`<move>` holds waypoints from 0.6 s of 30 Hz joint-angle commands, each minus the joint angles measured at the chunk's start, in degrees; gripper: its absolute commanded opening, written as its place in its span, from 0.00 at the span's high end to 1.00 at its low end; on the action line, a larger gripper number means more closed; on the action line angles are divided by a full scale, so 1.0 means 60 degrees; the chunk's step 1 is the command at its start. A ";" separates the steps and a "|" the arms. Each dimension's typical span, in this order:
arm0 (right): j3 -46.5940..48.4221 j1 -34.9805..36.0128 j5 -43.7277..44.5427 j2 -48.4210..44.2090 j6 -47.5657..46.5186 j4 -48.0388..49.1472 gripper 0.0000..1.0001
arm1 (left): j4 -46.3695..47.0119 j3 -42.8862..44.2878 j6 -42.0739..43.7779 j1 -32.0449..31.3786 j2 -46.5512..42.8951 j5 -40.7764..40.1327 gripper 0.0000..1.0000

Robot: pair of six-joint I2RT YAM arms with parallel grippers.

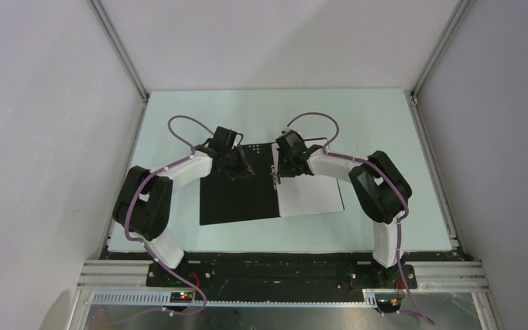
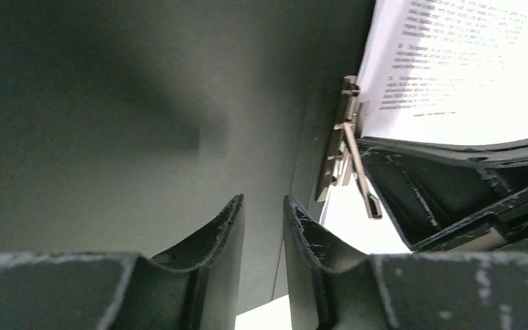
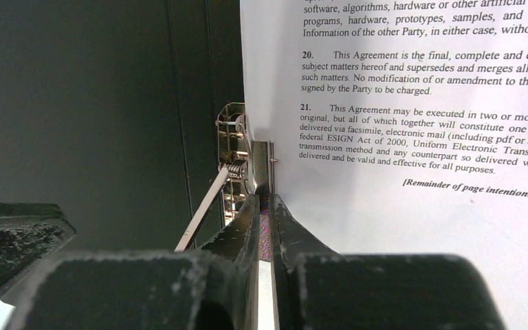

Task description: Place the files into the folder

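The folder (image 1: 234, 199) lies open on the table, black inside up. A white printed sheet (image 1: 309, 196) lies on its right half; I cannot make out a second sheet. The metal clip (image 1: 273, 175) sits at the spine with its lever (image 3: 203, 210) raised. My right gripper (image 1: 277, 177) is closed to a thin slit on the clip's plate (image 3: 265, 155) at the sheet's (image 3: 419, 220) left edge. My left gripper (image 1: 239, 167) is open and empty, low over the black left half (image 2: 110, 103), just left of the clip (image 2: 340, 137).
The pale green table mat (image 1: 385, 137) is walled in by white panels left, right and back. Metal rails (image 1: 282, 275) carrying the arm bases run along the near edge. Small white dots (image 1: 254, 148) mark the folder's far edge.
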 commanded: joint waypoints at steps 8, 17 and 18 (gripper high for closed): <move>-0.0561 -0.0253 0.0411 -0.0496 -0.0936 -0.0792 0.89 | 0.0099 -0.1112 -0.1336 0.0081 -0.0573 -0.1276 0.84; -0.0239 0.0072 0.0438 -0.0966 -0.0592 -0.1192 0.81 | 0.0267 -0.2311 -0.2067 -0.0009 -0.1411 -0.2181 0.93; -0.0238 0.0056 0.0493 -0.1088 -0.0503 -0.1291 0.81 | 0.0284 -0.2372 -0.2099 -0.0017 -0.1424 -0.2188 0.94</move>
